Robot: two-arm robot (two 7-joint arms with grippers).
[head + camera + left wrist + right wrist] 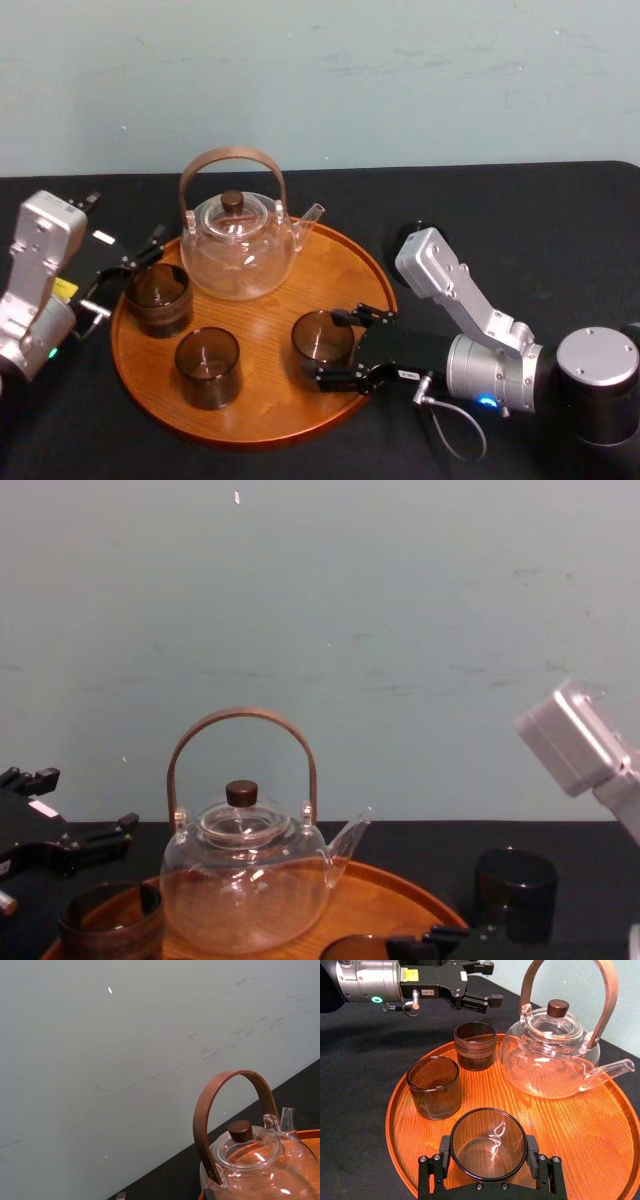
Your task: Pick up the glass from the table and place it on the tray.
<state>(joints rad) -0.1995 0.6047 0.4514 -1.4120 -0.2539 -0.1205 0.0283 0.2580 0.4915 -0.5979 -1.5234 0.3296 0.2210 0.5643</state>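
Glass (488, 1132) gripped in my right claw (333, 348), base seemingly on tray (600, 1150) beneath. Open gently, retreat straight back; second glass (433, 1087) near ahead. Left claw (128, 272) wide, across tray.

Bright, even light from above. White glare streaks on teapot (550, 1055) belly, right of frame. Curled reflection inside nearest glass (488, 1144), bottom centre. Tray (580, 1125) glowing orange, glossy sheen. Soft short shadows beside other glasses (434, 1087). Black tablecloth (520, 210) swallowing detail. Wall (400, 630) flat, evenly lit.
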